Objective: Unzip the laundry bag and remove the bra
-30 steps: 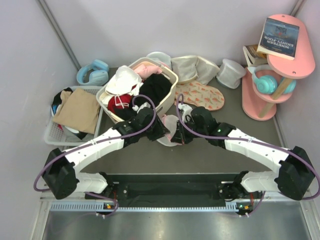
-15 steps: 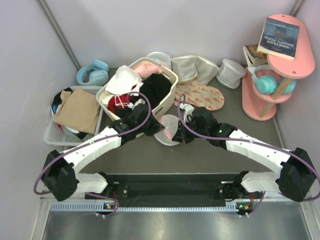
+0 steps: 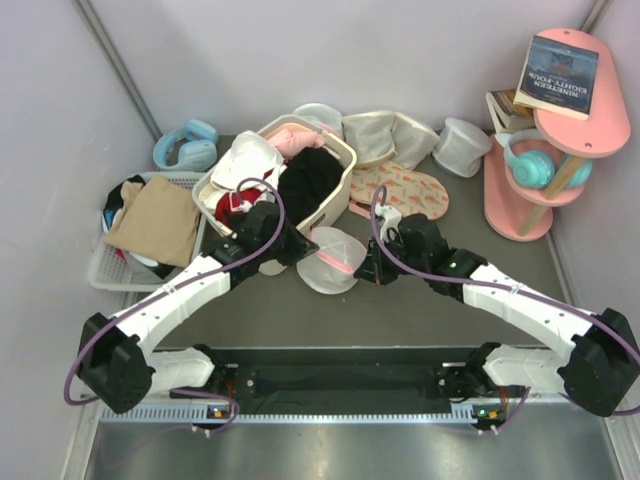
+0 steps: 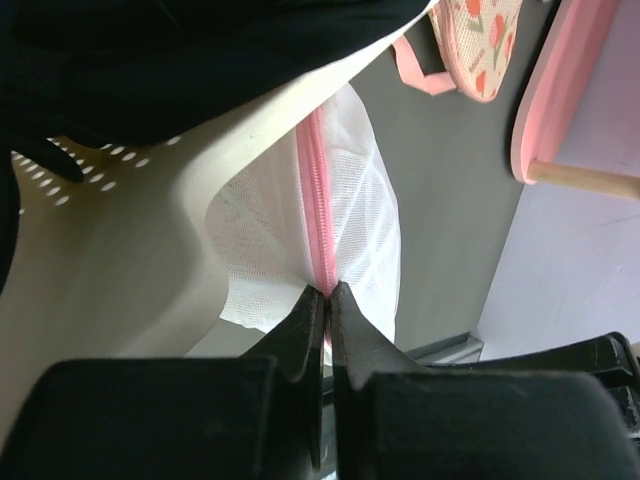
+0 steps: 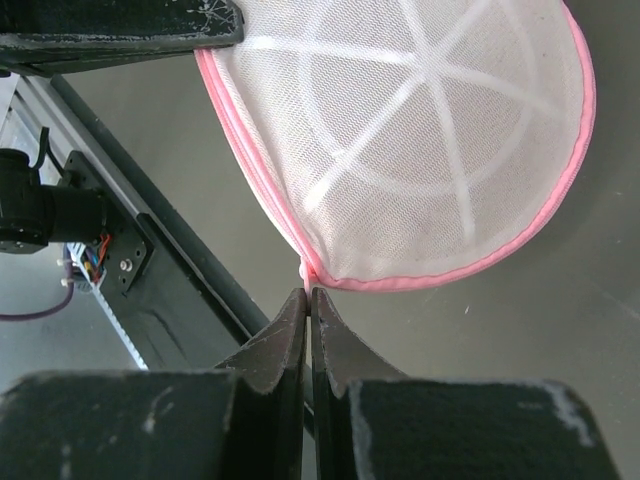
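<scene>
Two grips: left fingers (image 4: pixel 298 325) pinch the pink zip of the laundry bag (image 3: pixel 328 262), right fingers its pink rim.

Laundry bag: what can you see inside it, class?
Through the laundry bag mesh only white ribs and a pale haze show. The left gripper pinches its pink zip and the right gripper its pink rim; the zip looks closed, so any contents are hidden.

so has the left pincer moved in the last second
Yes: the left pincer, shut on the laundry bag, shifted left, closer to the cream basket.
</scene>
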Controlling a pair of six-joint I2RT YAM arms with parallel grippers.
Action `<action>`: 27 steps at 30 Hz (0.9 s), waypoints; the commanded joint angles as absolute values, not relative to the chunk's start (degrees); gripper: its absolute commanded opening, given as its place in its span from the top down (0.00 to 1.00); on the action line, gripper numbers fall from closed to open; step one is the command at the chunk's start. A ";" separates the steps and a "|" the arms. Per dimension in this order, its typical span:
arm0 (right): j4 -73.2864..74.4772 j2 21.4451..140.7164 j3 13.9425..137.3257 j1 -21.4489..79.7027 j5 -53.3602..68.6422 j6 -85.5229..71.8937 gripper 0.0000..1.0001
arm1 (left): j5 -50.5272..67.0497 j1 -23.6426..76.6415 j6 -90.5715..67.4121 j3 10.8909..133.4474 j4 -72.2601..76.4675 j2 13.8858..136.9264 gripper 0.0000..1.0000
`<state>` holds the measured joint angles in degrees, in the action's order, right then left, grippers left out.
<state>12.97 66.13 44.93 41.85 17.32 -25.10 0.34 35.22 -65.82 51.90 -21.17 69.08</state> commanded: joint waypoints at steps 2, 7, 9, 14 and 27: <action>15.20 64.42 46.23 41.31 17.75 -24.34 1.00 | 3.07 34.01 -62.76 55.01 -18.63 71.28 0.45; 14.24 65.21 46.93 41.83 18.37 -24.61 1.00 | 3.70 35.33 -63.02 54.93 -20.04 71.37 0.24; 13.45 66.09 47.37 42.27 18.81 -24.96 1.00 | 2.91 36.12 -63.28 54.14 -20.83 70.23 0.23; 12.75 68.46 49.65 44.47 19.07 -24.96 1.00 | 0.53 40.42 -65.82 52.48 -22.68 68.03 0.23; 13.01 73.04 55.55 49.22 18.81 -24.26 1.00 | -3.95 46.85 -69.52 51.33 -22.68 68.11 0.47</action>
<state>14.59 72.90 52.29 47.92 18.50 -25.06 -1.39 46.65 -68.16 51.53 -22.90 68.62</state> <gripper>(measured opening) 0.008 0.645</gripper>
